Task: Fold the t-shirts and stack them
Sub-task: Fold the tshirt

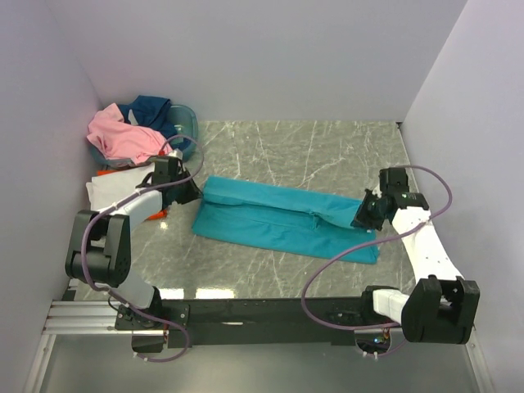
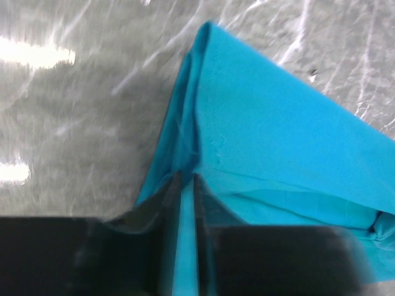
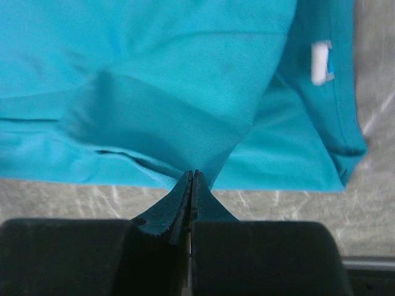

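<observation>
A teal t-shirt [image 1: 282,217] lies folded lengthwise across the middle of the table. My left gripper [image 1: 194,190] is opening at its left end; in the left wrist view the teal cloth [image 2: 271,117] runs between the jaws of that gripper [image 2: 184,180]. My right gripper [image 1: 366,211] is shut on a fold at the shirt's right end; in the right wrist view the cloth [image 3: 185,80] is pinched at the tips of that gripper [image 3: 192,175]. Pink [image 1: 123,136], navy [image 1: 151,109], white [image 1: 110,190] and orange [image 1: 157,214] shirts lie at the far left.
A blue-grey plastic basket [image 1: 185,124] stands at the back left under the pink and navy shirts. A white label [image 3: 320,61] shows on the teal shirt in the right wrist view. Walls close in the left, back and right sides.
</observation>
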Robot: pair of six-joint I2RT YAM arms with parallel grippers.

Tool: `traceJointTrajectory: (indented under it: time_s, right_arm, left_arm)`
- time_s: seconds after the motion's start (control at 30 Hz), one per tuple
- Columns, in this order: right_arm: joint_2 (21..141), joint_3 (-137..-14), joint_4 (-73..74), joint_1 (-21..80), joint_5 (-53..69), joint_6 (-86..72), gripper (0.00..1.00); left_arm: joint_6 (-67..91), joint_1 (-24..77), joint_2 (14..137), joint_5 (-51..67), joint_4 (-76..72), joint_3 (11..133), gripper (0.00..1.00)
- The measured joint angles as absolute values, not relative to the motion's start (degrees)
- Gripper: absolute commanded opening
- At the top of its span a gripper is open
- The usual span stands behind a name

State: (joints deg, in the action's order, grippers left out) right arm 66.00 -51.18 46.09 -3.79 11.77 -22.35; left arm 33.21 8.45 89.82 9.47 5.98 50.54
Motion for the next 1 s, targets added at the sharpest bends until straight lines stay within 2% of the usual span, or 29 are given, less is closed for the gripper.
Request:
traceJointTrajectory:
  time_s: [0.1, 0.13, 0.17, 0.2, 0.27, 0.3, 0.4, 0.73, 1.0]
  right_arm:
    - [66.02, -47.77, 46.57, -3.79, 10.81, -23.22, 0.0]
    - [66.04, -46.92, 46.89, -3.79, 10.37, -23.49, 0.04]
    - [66.08, -46.26, 47.18, -3.79, 10.0, -23.83, 0.08]
    - [66.15, -45.65, 47.29, -3.79, 9.69, -24.16, 0.21]
    - [66.54, -45.08, 47.86, -3.73, 9.08, -24.67, 0.33]
    - [66.78, -44.88, 47.92, -3.62, 8.82, -24.77, 0.43]
    - [67.11, -44.73, 48.66, -3.05, 7.86, -24.97, 0.51]
    - [66.52, -46.26, 48.18, -2.02, 8.25, -24.64, 0.52]
    - [70.76, -46.83, 41.52, -2.02, 10.9, -26.15, 0.51]
  left_arm:
    - [34.35, 8.45, 88.9, 9.17, 6.13, 48.1, 0.37]
    - [34.79, 8.45, 88.31, 9.1, 6.37, 47.03, 0.41]
    - [35.14, 8.45, 87.79, 9.1, 6.66, 46.19, 0.45]
    - [35.53, 8.45, 87.05, 9.02, 6.9, 45.21, 0.52]
    - [36.12, 8.45, 85.89, 8.86, 7.62, 44.14, 0.56]
    - [36.42, 8.45, 85.3, 8.73, 8.1, 43.92, 0.57]
    - [36.77, 8.45, 84.33, 8.71, 8.43, 43.9, 0.58]
    - [37.36, 12.19, 84.01, 7.49, 10.13, 48.23, 0.62]
    - [38.3, 18.09, 92.38, 8.05, 7.88, 59.37, 0.62]
